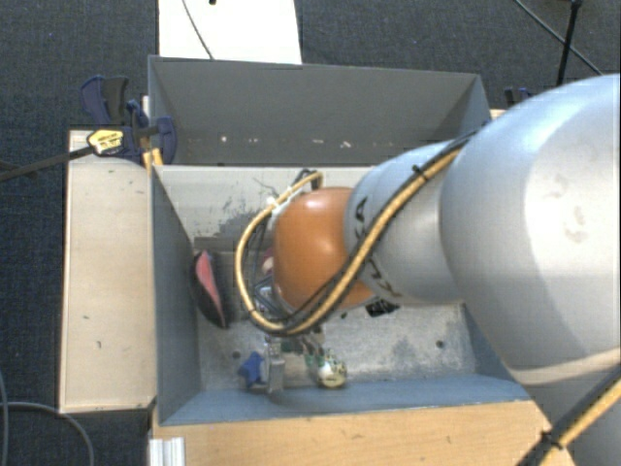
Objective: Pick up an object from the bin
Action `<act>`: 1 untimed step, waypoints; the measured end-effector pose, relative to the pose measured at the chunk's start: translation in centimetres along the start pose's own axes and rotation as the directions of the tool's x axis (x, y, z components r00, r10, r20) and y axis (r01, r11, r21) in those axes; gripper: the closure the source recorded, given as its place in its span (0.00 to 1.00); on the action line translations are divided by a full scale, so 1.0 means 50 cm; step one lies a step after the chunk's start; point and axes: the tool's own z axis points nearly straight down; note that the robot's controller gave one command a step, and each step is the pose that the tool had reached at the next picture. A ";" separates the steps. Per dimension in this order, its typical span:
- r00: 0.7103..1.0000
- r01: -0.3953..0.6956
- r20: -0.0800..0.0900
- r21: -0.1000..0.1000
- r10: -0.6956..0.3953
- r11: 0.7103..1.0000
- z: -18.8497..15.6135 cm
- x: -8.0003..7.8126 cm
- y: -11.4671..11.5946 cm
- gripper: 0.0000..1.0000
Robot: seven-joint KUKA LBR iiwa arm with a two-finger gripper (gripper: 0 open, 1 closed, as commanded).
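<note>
Gripper (276,375) sat low by the near wall of the grey metal bin (178,309). A small blue plastic piece (253,368) lay just beside it, with a small green-and-cream rounded object (328,370) on its other side. The orange wrist cover (306,246) blocked the view, so released or clenched couldn't be told. Likely risks: clipping the wall, or shoving the blue piece aside. A dark pad with a pink face (208,282) leaned at the left wall, well apart.

A large item (209,286) leans on the bin's (388,393) left wall; at its near wall the claw (276,371) stands between a small item (253,369), left, and a second small item (330,370), right.
</note>
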 end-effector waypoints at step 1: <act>1.000 -0.002 0.000 -0.002 0.002 1.000 -0.005 -0.003 0.003 1.00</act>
